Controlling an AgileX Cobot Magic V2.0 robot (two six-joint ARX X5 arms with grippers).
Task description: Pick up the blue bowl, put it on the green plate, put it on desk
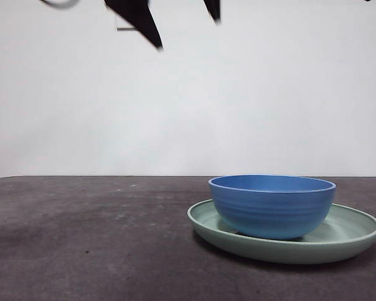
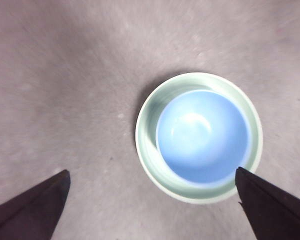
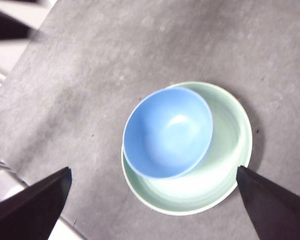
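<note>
blue bowl (image 1: 272, 205): upright, mouth up, on green plate (image 1: 338, 241) | left, right jaws: spread wide, empty, high above desk (image 1: 88, 244)

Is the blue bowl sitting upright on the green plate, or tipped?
Upright. The blue bowl rests base-down in the green plate with its rim level in the front view; both wrist views show its empty inside facing up.

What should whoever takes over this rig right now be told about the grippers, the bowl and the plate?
Left gripper: open, empty, high above the dishes.
Right gripper: open, empty, also high above them.
Blue bowl: upright in the green plate, off-centre, empty.
The plate sits flat on the desk.
Done: bowl is on the plate, both on the desk, nothing held.
Left: apparently nothing, unless the bowl itself must go back onto the desk.
</note>
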